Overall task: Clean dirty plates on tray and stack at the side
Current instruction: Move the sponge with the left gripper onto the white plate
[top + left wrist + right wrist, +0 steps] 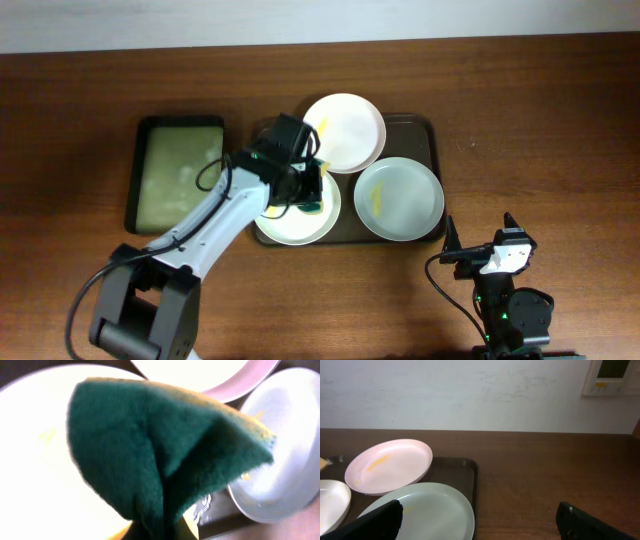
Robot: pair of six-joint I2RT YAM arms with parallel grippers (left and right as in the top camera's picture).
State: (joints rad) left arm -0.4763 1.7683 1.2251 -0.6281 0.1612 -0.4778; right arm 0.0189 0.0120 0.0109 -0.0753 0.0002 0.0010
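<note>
Sitting on the large dark brown rectangular tray [412, 135], with its rounded corners and raised rim, are all three round white shallow plates, none stacked. The far plate [345, 130] lies at the tray's back edge and bears a yellow smear near its left side. The right plate [402, 200] lies toward the front right corner with a yellow streak on its left half. The left plate [298, 226] lies at the front left, its rear half covered from overhead. Over that left plate the left arm [222, 212] reaches in from the front left of the brown wooden bench [550, 120], and the left jaws have hold of a folded dark green scouring pad [165, 450] with a yellow backing. The pad covers the middle of the wrist view and the fingertips show at the bottom edge, so the jaws seem clamped on its lower end, and whether the pad touches the plate cannot be told. A faint yellowish mark shows on the left plate beside the pad. The right arm [508, 300] stands well apart at the bench's front right, off the tray; the right jaws are spread wide with nothing between them. Just left of the big tray lies a smaller black-rimmed tray [136, 180] with a greenish inside.
</note>
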